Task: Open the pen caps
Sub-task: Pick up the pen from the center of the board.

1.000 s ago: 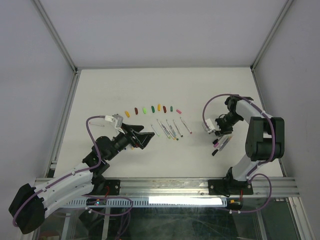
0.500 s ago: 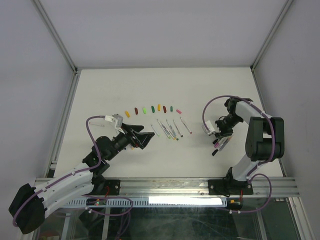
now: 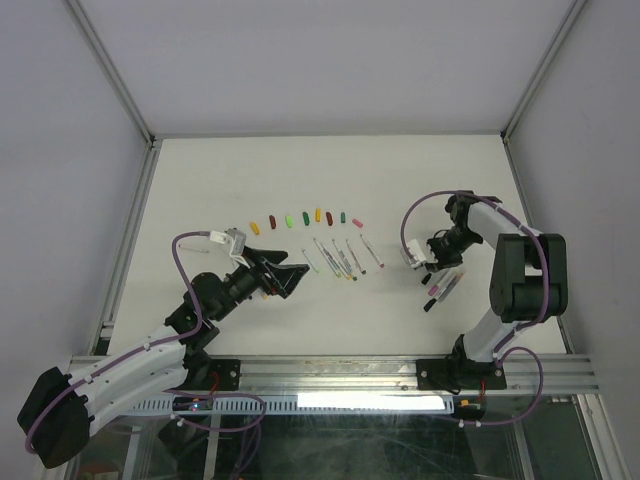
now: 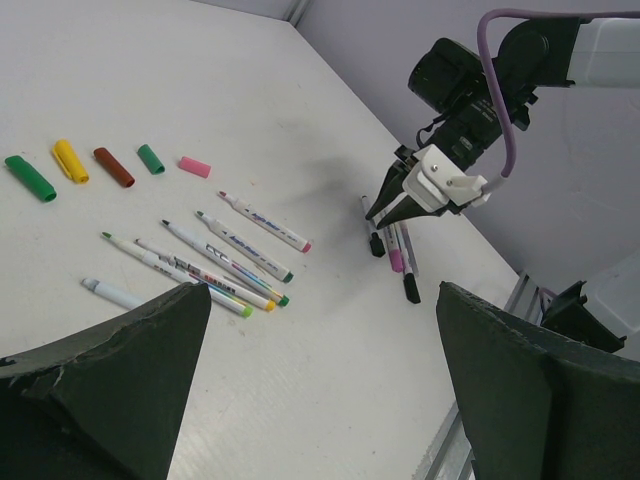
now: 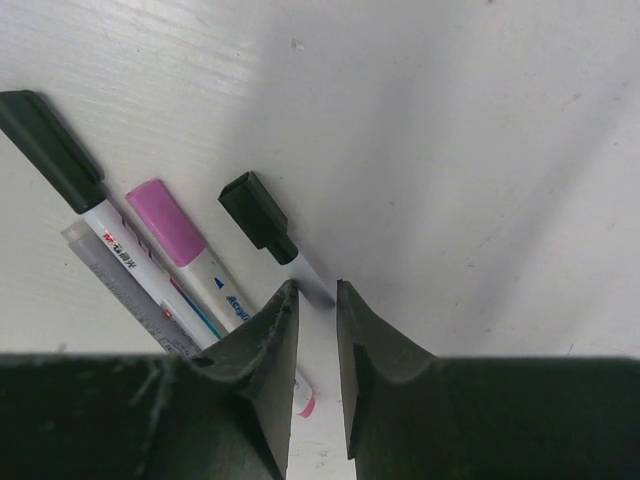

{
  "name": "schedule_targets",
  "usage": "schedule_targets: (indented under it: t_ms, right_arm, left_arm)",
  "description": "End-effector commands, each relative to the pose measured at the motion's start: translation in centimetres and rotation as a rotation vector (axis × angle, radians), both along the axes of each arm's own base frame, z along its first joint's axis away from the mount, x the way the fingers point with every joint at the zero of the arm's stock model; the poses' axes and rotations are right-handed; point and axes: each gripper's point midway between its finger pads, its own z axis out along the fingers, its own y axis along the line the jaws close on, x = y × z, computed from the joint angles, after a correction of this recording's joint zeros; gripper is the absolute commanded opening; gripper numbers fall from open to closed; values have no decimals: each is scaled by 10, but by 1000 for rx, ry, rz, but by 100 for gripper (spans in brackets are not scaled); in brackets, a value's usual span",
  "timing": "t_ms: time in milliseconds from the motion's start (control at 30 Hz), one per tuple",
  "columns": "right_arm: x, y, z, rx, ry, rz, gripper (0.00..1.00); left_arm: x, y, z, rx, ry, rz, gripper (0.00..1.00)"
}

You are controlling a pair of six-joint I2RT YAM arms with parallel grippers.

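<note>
right pincer is sitting nearly shut over the white barrel behind the black cap on the table's right side, grip unclear, left pincer hanging wide open; cap is looking light, hard, slick, so I'm thinking clamp barrel, pull cap by its sides
</note>
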Motion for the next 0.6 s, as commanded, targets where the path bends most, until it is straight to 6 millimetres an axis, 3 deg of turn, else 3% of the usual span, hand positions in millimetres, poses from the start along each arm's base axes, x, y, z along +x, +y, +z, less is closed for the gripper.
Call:
schedule_targets:
  t_ms: [0,267,567]
  right_arm:
    - [3,4,3,5,1,7,24]
    - [-9,7,-1,-18,41,49,29]
    - [-1,14,-10,-29,47,6,19]
  left_arm:
    - [0,1,17,-46,-41,-5,99]
    - [0,-2,17,-52,-40,-13,99]
    - [0,0,19,-53,-43,-8,99]
